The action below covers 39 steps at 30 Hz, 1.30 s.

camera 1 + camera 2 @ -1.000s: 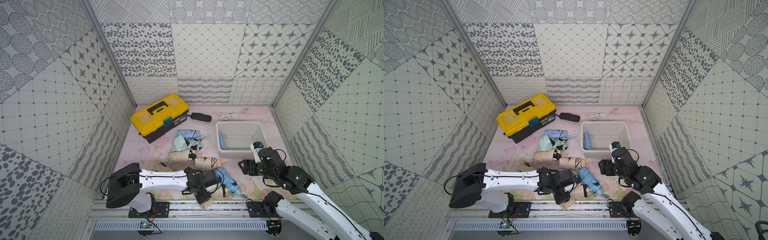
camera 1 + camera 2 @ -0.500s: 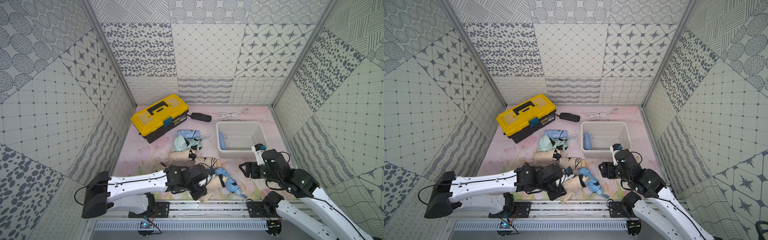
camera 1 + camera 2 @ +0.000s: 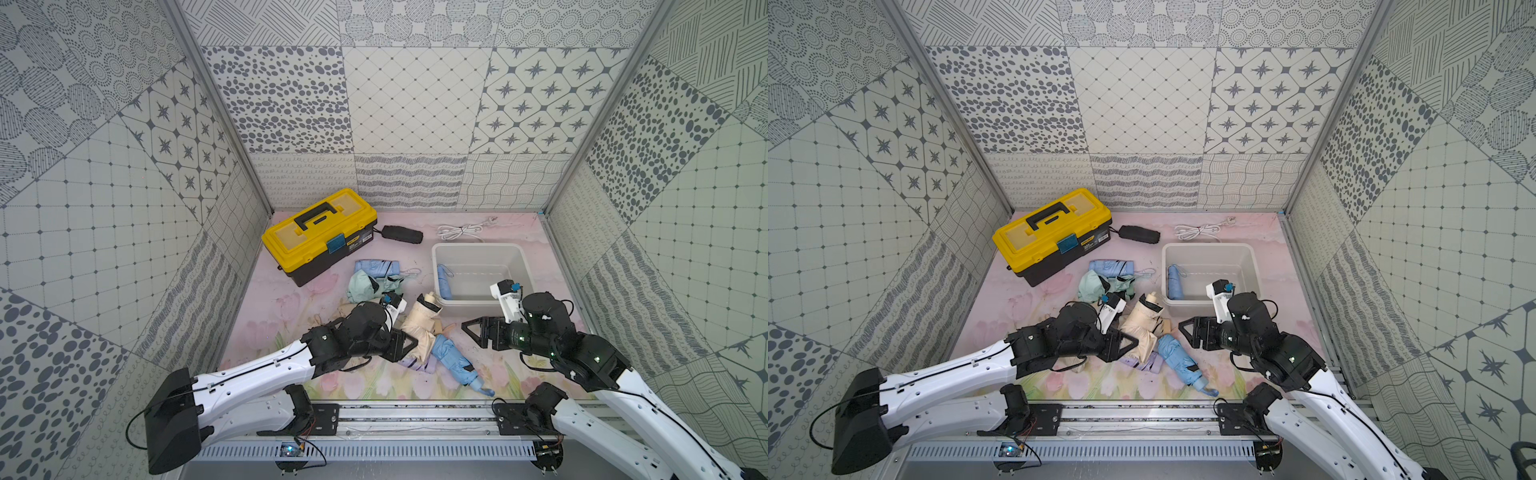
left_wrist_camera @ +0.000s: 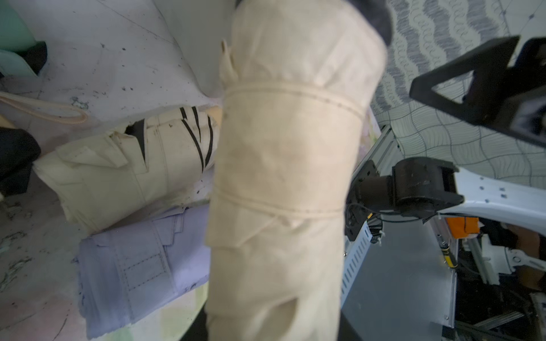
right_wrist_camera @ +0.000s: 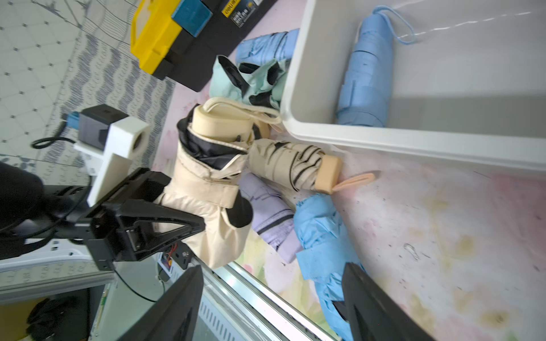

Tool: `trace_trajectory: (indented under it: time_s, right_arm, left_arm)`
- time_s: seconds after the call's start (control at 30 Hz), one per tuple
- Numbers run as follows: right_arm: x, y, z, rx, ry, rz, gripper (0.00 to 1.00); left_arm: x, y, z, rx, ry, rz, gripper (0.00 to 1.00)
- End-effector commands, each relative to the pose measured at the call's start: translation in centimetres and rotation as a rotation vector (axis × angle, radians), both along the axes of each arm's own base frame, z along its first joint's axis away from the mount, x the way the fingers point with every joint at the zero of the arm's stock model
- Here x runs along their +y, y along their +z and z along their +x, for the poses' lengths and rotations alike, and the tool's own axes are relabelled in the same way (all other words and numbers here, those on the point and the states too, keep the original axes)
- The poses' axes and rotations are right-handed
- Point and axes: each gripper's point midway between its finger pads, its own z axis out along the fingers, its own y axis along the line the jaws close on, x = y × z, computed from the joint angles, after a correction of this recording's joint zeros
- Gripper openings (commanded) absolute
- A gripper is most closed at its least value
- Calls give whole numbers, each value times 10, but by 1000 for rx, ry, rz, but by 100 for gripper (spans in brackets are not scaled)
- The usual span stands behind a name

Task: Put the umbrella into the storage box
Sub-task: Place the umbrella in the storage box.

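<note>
Left jaws: clamped on cream umbrella [image 3: 419, 328], held above the desk [image 3: 286, 307], short of the storage box [image 3: 478, 246].
Right jaws: wide, empty.
Risk: I grip slack fabric; it may slip or snag the rim.

Both top views look steeply down from high on the robot's side, far off, covering the whole counter [image 3: 286, 307]. The left wrist view sits hard against the cream umbrella [image 4: 280, 177]. The right wrist view, low and close, shares that umbrella and shows the storage box [image 5: 384, 140].
</note>
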Motion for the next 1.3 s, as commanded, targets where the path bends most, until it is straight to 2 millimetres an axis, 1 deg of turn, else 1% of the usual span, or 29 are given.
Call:
trace_trajectory:
  time_s: [0.0,0.1,0.17,0.23,0.3,0.4,0.43,0.57,0.67,0.9,1.03,1.1,1.27]
  right_arm:
    - [30,30,15,-78,44,190,81]
    - [40,35,25,-88,53,213,86]
    - [50,42,31,-97,82,247,87]
    - [55,50,37,-98,98,282,89]
    - [55,56,45,-80,90,318,89]
    - [47,62,57,-52,57,353,89]
    - [46,65,58,-47,58,370,89]
    - [56,92,54,-65,133,475,89]
    - [59,107,51,-78,161,501,90]
    - [49,102,65,-67,91,479,89]
    - [34,97,76,-55,5,445,87]
    - [26,98,81,-49,-30,442,87]
    - [36,100,82,-4,31,448,86]
  left_arm:
    - [-37,91,20,-56,-21,-420,36]
    - [-42,104,22,-50,-37,-464,36]
    - [-45,114,22,-52,-50,-499,36]
    - [-46,124,22,-55,-64,-532,35]
    - [-47,135,22,-61,-78,-561,36]
    - [-47,147,22,-67,-90,-601,36]
    - [-47,151,23,-64,-90,-615,36]
    - [-52,156,27,-39,-108,-656,36]
    - [-59,162,28,-27,-127,-695,36]
    - [-69,177,32,-11,-167,-800,36]
    - [-73,181,35,-4,-170,-818,35]
    - [-73,182,36,-8,-166,-819,35]
    - [-75,185,35,-7,-186,-829,35]
